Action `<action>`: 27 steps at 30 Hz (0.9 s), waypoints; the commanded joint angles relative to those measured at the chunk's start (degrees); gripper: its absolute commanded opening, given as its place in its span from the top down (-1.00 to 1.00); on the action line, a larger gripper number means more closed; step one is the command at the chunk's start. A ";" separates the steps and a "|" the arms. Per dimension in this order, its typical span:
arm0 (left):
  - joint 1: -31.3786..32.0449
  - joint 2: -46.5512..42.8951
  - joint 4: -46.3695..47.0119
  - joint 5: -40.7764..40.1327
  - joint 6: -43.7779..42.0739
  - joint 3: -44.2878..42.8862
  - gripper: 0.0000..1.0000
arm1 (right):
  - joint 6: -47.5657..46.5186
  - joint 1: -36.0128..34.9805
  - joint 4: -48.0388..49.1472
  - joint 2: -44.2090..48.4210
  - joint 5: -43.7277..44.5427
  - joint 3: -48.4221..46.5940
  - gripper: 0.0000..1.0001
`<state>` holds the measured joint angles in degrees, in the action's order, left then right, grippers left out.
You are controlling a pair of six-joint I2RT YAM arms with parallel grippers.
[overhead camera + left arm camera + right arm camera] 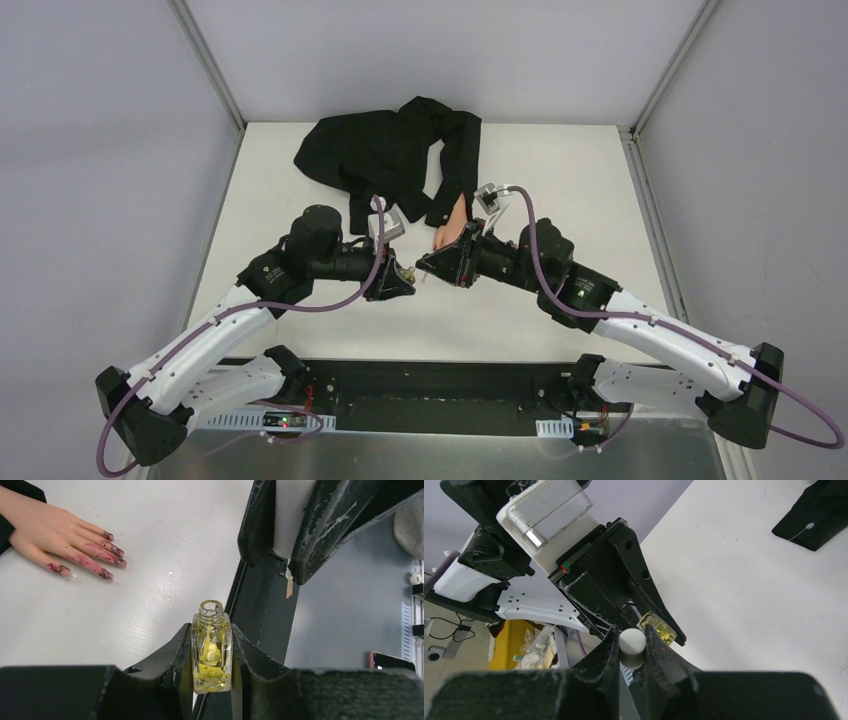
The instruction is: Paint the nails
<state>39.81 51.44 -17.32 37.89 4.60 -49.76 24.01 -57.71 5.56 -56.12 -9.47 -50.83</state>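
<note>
The pale mannequin hand (47,530) lies flat at the upper left of the left wrist view, its nails (120,552) smeared dark red-purple. From the top view the hand (452,222) sticks out of a black sleeve just beyond both grippers. My left gripper (212,630) is shut on a small yellowish polish bottle (212,650), upright with its neck uncapped. My right gripper (631,632) is shut on the bottle's white round cap (632,647), held close above the bottle (657,628). The two grippers meet tip to tip (418,275) near the hand's fingertips. The brush sticks out below the cap.
A crumpled black garment (385,155) lies at the back of the white table (560,190), its sleeve running down to the hand. Metal frame posts (205,60) flank the table. The black base rail (430,385) runs along the near edge.
</note>
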 commanded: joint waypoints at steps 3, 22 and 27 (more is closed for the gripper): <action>0.75 -0.14 2.99 6.01 -1.53 -2.27 1.00 | 0.51 -0.47 5.21 1.98 1.49 0.66 1.00; 1.76 -0.93 3.86 10.66 -1.70 -2.14 1.00 | 1.71 -0.97 7.35 0.33 4.64 1.26 1.00; 1.76 -1.17 3.96 10.52 -1.62 -2.08 1.00 | 1.74 -0.96 6.96 -0.03 4.95 1.29 1.00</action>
<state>40.95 51.37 -16.14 46.26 3.62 -49.80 25.10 -58.39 9.80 -56.16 -5.26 -49.45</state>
